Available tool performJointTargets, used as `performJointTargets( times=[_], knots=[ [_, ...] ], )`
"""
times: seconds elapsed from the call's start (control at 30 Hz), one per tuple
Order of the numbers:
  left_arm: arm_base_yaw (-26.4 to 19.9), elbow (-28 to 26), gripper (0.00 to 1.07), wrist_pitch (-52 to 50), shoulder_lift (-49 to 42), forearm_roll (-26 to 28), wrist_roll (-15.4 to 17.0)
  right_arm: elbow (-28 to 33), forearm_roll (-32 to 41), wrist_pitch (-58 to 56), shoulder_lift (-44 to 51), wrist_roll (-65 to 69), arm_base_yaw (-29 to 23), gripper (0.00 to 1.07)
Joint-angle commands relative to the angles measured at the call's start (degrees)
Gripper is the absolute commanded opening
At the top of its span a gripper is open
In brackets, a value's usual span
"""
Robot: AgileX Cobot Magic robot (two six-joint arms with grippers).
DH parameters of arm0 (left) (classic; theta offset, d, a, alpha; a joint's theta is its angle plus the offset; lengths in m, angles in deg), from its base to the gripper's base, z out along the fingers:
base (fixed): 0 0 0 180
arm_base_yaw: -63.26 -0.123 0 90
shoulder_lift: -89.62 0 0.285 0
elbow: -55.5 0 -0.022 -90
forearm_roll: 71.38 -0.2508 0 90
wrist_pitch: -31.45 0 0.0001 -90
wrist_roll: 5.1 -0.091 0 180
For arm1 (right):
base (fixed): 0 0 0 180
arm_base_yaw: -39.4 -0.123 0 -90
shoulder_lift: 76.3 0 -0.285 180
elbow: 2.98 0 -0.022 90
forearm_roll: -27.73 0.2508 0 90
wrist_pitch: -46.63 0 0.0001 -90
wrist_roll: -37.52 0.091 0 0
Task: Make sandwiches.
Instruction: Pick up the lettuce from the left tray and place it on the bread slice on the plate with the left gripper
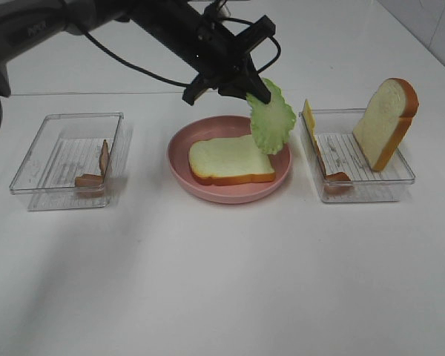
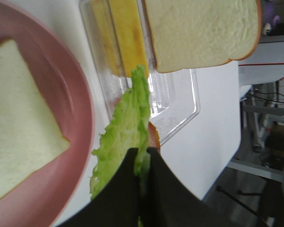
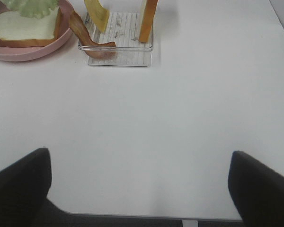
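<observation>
the left gripper [image 1: 256,87] reaches across the middle and hangs above the far right edge of the pink plate [image 1: 179,148]. its jaws are closed on the top edge of the green lettuce leaf [image 1: 273,119], which hangs down from them. the lower part of the leaf is over the right side of the plate, and i cannot tell if it touches the bread. in the left wrist view the leaf is pinched between the two black jaws. one bread slice [image 1: 228,161] lies flat in the plate.

to the right of the plate stands the right tray [image 1: 400,176], of clear plastic. inside it a second bread slice [image 1: 386,122] stands upright at the far right side, a yellow cheese slice [image 1: 309,117] stands at the left wall, and a bacon strip [image 1: 334,176] leans at the near left corner. the left tray [image 1: 30,185], well apart on the left, holds bacon pieces [image 1: 95,176] at its near right corner.

the right gripper [image 3: 139,156] is high over the bare desk [image 1: 222,282], on the near side of the right tray. its jaws are wide open and hold nothing.
</observation>
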Motion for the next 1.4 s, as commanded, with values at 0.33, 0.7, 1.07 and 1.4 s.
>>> performJointTargets(
  times=[0.33,0.7,1.07,1.4],
  knots=[
    [-1.78,-0.29,0.00,-1.66,6.53,4.41,-1.60,0.06,0.11,0.23,1.95,0.23,0.17,0.99],
    [-3.15,-0.29,0.00,1.03,6.59,-12.72,1.95,0.06,0.11,0.23,1.95,0.23,0.17,0.99],
    [-2.29,-0.46,0.31,-2.18,6.30,-13.98,0.57,0.06,0.11,0.23,1.95,0.23,0.17,0.99],
    [-2.29,-2.01,1.02,-4.18,0.92,-15.01,-1.55,0.06,0.11,0.23,1.95,0.23,0.17,0.99]
  ],
)
